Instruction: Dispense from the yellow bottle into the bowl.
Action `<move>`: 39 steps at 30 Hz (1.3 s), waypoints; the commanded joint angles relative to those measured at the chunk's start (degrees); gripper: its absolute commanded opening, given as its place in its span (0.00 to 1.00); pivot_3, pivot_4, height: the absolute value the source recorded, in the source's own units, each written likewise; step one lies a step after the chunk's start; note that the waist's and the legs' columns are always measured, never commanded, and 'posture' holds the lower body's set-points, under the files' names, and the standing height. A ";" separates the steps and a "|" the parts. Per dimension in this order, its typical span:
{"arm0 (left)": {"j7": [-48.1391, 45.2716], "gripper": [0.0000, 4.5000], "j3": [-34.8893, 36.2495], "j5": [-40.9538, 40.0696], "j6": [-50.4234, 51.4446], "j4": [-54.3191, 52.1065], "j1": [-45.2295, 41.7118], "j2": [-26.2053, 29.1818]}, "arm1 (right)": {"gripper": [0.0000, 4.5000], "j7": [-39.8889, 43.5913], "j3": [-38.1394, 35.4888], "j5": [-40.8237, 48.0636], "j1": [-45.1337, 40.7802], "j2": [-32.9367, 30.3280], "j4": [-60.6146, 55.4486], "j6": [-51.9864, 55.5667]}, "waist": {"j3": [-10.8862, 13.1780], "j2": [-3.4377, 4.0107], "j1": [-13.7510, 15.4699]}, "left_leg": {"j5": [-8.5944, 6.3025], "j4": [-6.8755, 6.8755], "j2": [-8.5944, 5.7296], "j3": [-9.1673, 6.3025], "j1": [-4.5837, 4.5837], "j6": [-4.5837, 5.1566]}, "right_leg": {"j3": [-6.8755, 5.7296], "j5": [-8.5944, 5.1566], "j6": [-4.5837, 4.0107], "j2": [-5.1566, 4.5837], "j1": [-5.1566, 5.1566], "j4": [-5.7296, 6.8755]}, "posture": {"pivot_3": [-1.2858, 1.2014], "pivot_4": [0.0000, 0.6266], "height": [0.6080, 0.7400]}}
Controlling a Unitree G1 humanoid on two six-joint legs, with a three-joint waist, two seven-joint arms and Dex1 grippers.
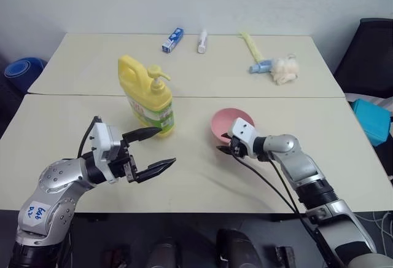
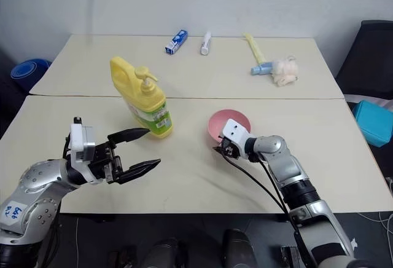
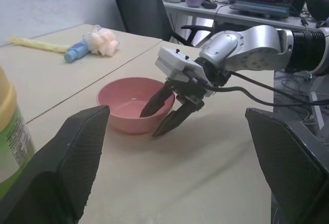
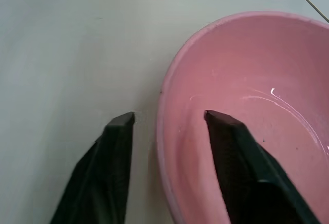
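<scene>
Two pale worktops [image 1: 245,176] butted edge to edge carry the scene, with a grey wall behind. At the far edge lie a small blue-and-white box [image 1: 172,40], a white tube [image 1: 202,41], a pale-yellow stick [image 1: 250,45] and a blue item [image 1: 260,66] beside a fluffy cream wad [image 1: 285,69]; their labels are too small to read. A dark chair [image 1: 371,53] and a teal box [image 1: 373,119] are cut off at the right edge.

Bottle [image 1: 146,94]: upright on the near worktop, left of centre, pump on top; in the left wrist view only its edge shows. Bowl [image 1: 231,125]: on the near worktop, right of the bottle and well apart from it; its near rim is partly hidden by the right tool [image 3: 162,116].

Left tool [image 1: 153,149]: released, fingers spread wide, pointing about level past the bottle toward the bowl, one fingertip just short of the label.

Right tool: angled downward, one finger inside the bowl and one outside, straddling the rim; whether the fingers press the wall cannot be told.
</scene>
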 commanded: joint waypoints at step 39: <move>4.10 0.00 -5.43 6.93 9.54 30.89 -46.10 1.56 | 0.00 15.45 7.72 6.29 -30.81 0.99 -20.47 25.70 | 0.33 -0.11 -0.80 | 0.15 0.20 -0.20 -0.02 -0.83 -0.23 | -0.86 0.02 0.03 0.17 -0.94 0.35 | 0.52 0.24 1.00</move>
